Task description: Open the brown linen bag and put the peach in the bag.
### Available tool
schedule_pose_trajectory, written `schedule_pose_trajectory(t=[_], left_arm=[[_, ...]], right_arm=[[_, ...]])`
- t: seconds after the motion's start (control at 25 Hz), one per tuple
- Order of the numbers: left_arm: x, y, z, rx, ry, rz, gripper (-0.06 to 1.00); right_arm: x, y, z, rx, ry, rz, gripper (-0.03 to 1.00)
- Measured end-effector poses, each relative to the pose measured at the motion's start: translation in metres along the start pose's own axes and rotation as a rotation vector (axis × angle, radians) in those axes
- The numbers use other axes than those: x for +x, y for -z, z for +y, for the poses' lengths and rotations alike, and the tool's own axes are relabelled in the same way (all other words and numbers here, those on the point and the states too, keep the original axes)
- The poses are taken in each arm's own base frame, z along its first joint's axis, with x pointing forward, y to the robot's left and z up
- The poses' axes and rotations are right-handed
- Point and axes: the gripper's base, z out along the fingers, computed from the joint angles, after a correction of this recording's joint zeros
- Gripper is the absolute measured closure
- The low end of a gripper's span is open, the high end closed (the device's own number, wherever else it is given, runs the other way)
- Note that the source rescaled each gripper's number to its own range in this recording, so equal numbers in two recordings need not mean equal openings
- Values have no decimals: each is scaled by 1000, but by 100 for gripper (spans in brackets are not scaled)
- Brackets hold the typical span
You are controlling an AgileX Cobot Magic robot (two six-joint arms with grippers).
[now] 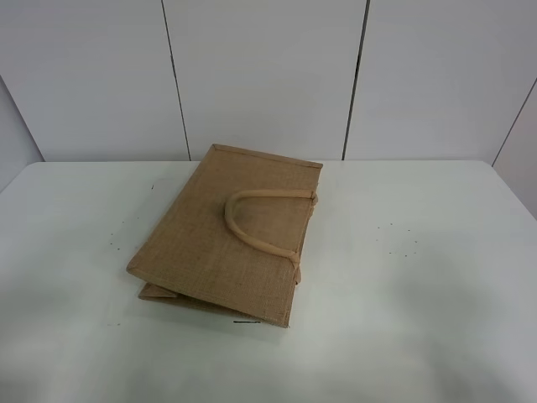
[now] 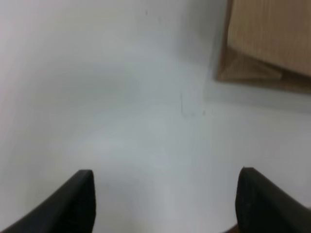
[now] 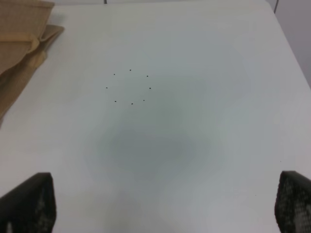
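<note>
The brown linen bag (image 1: pixel 226 231) lies flat and folded on the white table, its mouth edge toward the right, one lighter loop handle (image 1: pixel 256 220) resting on top. A corner of the bag shows in the left wrist view (image 2: pixel 267 41) and an edge of it in the right wrist view (image 3: pixel 19 39). A bit of the peach shows at the bottom edge of the left wrist view. Neither arm shows in the exterior high view. My left gripper (image 2: pixel 165 204) is open above bare table beside the bag. My right gripper (image 3: pixel 165 204) is open and empty over bare table.
The white table (image 1: pixel 419 277) has a ring of small dark dots right of the bag (image 3: pixel 129 87). White wall panels stand behind the table's far edge (image 1: pixel 268 75).
</note>
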Motion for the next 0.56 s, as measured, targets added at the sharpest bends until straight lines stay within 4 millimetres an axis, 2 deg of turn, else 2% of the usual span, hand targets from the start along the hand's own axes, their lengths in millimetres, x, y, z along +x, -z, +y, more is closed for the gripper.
schedule_pose_trajectory(t=[0.12, 0.56], left_arm=[[4, 5, 0, 2, 5, -50, 9], [5, 5, 0, 3, 9, -53, 9]], right_arm=[[0, 0, 0, 0, 0, 0, -3], [0, 0, 0, 0, 0, 0, -3]])
